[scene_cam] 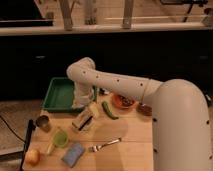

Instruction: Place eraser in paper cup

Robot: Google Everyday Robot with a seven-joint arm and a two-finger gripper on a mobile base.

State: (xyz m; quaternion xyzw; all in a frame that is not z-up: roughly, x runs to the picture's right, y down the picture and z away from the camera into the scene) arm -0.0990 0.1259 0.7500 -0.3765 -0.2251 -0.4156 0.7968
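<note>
My white arm reaches from the right across the wooden table, and my gripper [83, 121] points down at the table just in front of the green tray [61, 93]. A pale block [93, 110], possibly the eraser, sits right at the gripper's upper right side; I cannot tell whether it is held. A small green cup [60, 137] stands upright on the table, below and to the left of the gripper, and apart from it.
A metal cup [43, 122] stands left of the gripper. A blue sponge [73, 154], a fork [105, 145] and a yellow fruit [32, 156] lie near the front. A green vegetable [108, 110], an orange bowl [122, 102] and a dark bowl [145, 109] sit under the arm.
</note>
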